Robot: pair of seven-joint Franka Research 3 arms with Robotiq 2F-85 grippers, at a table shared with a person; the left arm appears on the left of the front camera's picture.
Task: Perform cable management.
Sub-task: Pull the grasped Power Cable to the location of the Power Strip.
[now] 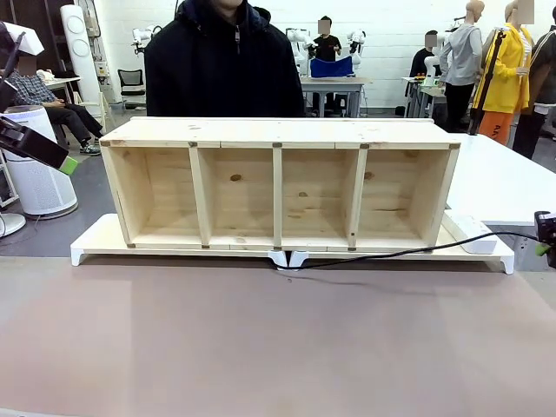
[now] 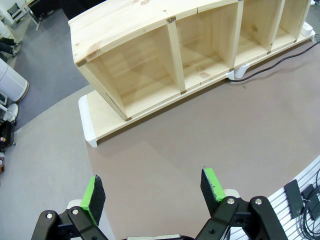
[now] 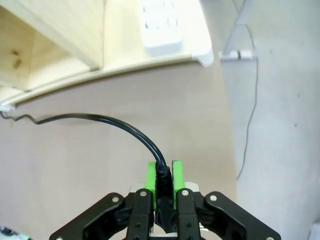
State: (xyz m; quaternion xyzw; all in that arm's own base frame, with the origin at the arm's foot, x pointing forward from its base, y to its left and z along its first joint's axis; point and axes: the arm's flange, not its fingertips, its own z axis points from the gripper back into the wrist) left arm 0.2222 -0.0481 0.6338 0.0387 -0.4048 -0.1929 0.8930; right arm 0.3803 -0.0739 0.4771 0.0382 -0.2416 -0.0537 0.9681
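The cable [image 1: 408, 253] is a thin black cord running from under the middle of the white riser [image 1: 95, 239] out to the right edge of the table. My right gripper [image 1: 545, 246] holds its end there. In the right wrist view the right gripper [image 3: 163, 176] is shut on the cable's thick black end, and the cable [image 3: 107, 120] arcs away to the left toward the riser. My left gripper [image 1: 62, 162] hangs at the far left, above and beside the shelf. The left gripper [image 2: 152, 192] is open with nothing between its green pads, high over the brown table.
A wooden shelf [image 1: 278, 143] with several open compartments stands on the riser. A white power strip [image 1: 470, 233] lies on the riser's right end, also seen as the power strip [image 3: 160, 25]. A person in a dark jacket [image 1: 221, 65] stands behind the shelf. Brown table [image 1: 261, 347] stretches in front.
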